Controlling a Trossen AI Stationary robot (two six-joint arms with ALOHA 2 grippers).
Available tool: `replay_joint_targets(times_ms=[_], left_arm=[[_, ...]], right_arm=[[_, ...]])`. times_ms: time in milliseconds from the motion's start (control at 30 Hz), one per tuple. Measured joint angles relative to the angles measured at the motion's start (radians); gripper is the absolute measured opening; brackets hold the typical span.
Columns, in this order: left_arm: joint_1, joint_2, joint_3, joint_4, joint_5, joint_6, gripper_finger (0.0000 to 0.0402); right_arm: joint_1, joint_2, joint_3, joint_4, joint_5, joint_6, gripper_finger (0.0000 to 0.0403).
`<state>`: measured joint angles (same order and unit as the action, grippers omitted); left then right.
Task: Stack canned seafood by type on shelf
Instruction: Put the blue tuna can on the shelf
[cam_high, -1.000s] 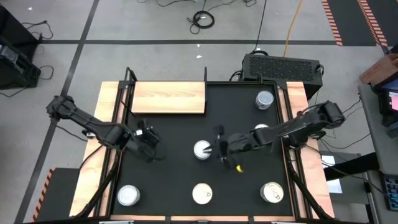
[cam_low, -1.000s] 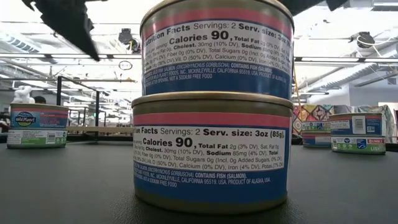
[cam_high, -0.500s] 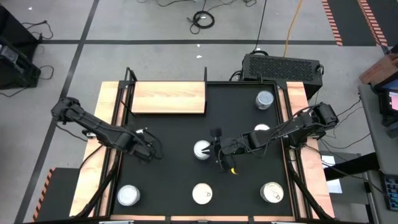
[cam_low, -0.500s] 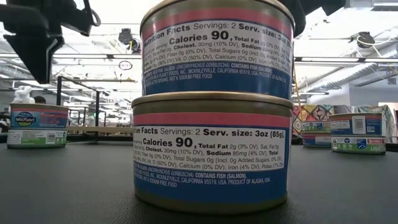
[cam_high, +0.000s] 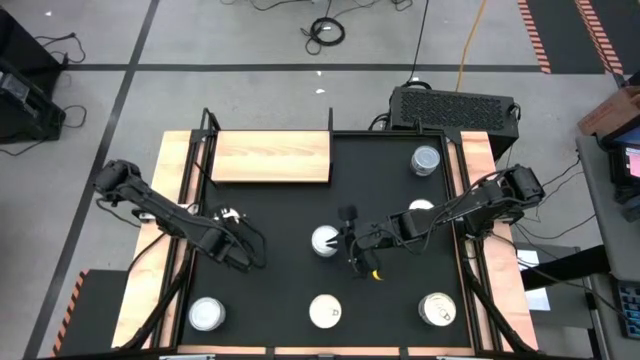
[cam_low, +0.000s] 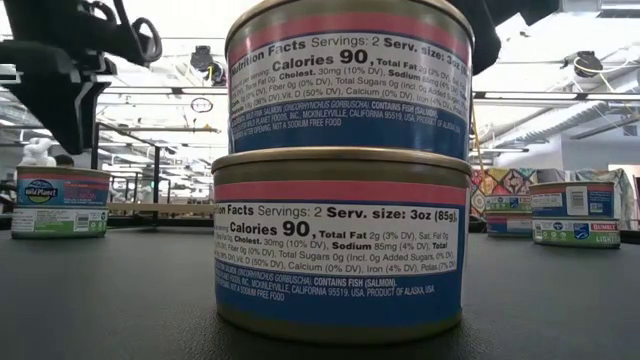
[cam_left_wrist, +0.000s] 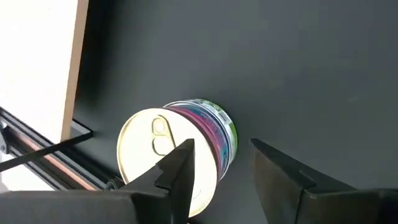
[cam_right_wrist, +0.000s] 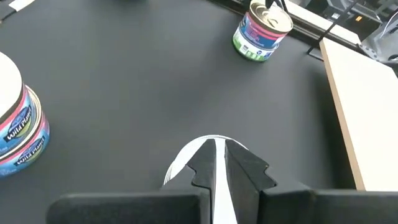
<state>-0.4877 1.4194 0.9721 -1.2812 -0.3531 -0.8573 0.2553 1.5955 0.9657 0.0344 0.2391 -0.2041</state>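
Several squat tins of canned seafood stand on the black mat. A silver-lidded tin (cam_high: 325, 241) stands at the centre, and my right gripper (cam_high: 349, 241) is right beside it, shut; its lid (cam_right_wrist: 186, 163) shows under my fingers. My left gripper (cam_high: 246, 257) hangs open over the mat's left part. It looks down on a cream-lidded, pull-tab tin (cam_left_wrist: 168, 158) at the mat's left side, by the shelf's near side. A stack of two tins (cam_low: 340, 170) stands at the near middle (cam_high: 326, 311). The pale wooden shelf (cam_high: 270, 157) lies at the far left. My right gripper has its shut fingertips (cam_right_wrist: 208, 160) over the near rim of the centre tin's lid. I cannot tell whether they touch it.
More tins stand at the far right (cam_high: 427, 160), under my right arm (cam_high: 421, 207) and at the near right (cam_high: 437, 309). Wooden side strips (cam_high: 176, 200) and black rails border the mat. A black box (cam_high: 455, 105) sits beyond the far edge.
My left gripper has gone toward the table's near edge, closer to the near-left tin. My right gripper has edged toward the table's left, up to the centre tin, and then kept still. No tin has moved.
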Motion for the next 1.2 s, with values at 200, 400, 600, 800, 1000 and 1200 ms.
replay_joint_targets(times_ms=[200,400,600,800,1000,1200], left_arm=[[-0.005,0.034,-0.065,0.006,0.027,-0.002,0.0152],[-0.005,0.037,-0.107,0.050,0.021,-0.001,0.0152],[-0.005,0.037,-0.111,0.042,0.014,-0.001,0.0139],[-0.005,0.036,-0.110,0.036,0.011,-0.001,0.0039],[-0.005,0.037,-0.102,0.020,0.004,0.000,0.0008],[-0.005,0.032,-0.031,-0.025,-0.002,0.031,0.0001]], right_arm=[[-0.012,0.000,0.000,-0.017,0.000,0.003,0.0027],[-0.024,0.000,0.000,-0.034,0.000,0.008,0.0027],[-0.026,0.000,0.000,-0.037,0.000,0.017,0.0027],[-0.026,0.000,0.000,-0.037,0.000,0.017,0.0027],[-0.026,0.000,0.000,-0.037,-0.001,0.017,0.0027],[-0.026,0.000,0.000,-0.037,-0.001,0.017,0.0027]])
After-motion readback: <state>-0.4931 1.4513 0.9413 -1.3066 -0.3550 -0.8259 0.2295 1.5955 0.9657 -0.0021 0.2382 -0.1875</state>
